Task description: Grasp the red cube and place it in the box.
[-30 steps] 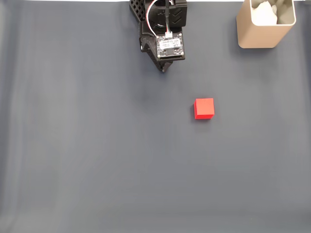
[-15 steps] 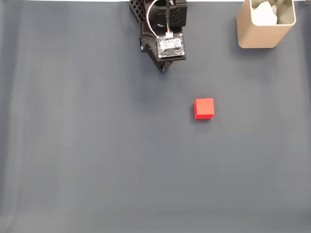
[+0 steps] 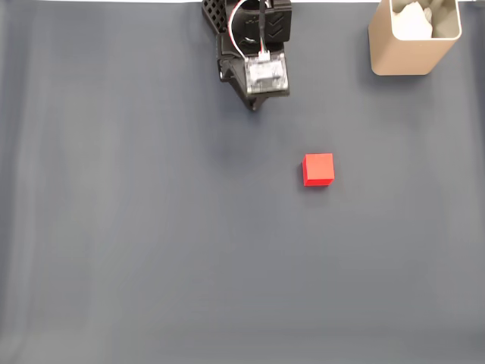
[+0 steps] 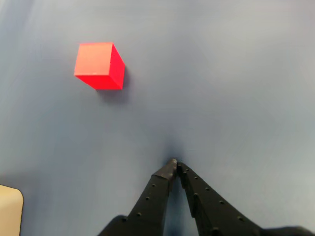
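The red cube (image 3: 318, 169) lies free on the dark worktop (image 3: 151, 243), flat, nothing touching it. The box (image 3: 414, 38) stands upright at the far right corner in the fixed view, well apart. My gripper (image 4: 174, 163) is closed on nothing, fingertips meeting, clear of the cube.

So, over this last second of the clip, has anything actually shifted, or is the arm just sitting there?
Almost nothing. In the fixed view the arm's wrist edged very slightly up the picture and its white board now looks blurred, hinting at a small motion. Nothing was taken hold of or let go. The pincer is shut on nothing, the red cube lies where it was on the grey mat, and the box has not moved.
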{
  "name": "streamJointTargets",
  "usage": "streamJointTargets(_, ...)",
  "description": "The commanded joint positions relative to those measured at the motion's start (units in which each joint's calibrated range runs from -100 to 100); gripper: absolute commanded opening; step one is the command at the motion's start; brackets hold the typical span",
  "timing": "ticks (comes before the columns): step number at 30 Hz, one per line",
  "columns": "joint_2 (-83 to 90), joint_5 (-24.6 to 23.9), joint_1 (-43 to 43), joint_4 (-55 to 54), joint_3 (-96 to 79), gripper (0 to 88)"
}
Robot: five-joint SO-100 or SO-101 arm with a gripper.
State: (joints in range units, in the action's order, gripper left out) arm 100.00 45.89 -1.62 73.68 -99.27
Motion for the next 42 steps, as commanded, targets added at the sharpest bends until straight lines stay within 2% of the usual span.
streamJointTargets(1, -0.09, -1.37, 0.3, -5.52, -0.55, 0.3)
streamJointTargets(11, -1.3, -2.44, 1.15, -18.74, 4.92, 0.3)
streamJointTargets(22, -15.32, -3.81, 0.02, -21.94, 24.16, 0.3)
streamJointTargets(28, -23.89, -4.15, -1.26, -19.47, 36.37, 0.2)
streamJointTargets(42, -41.63, -4.64, -8.57, -4.7, 59.34, 1.2)
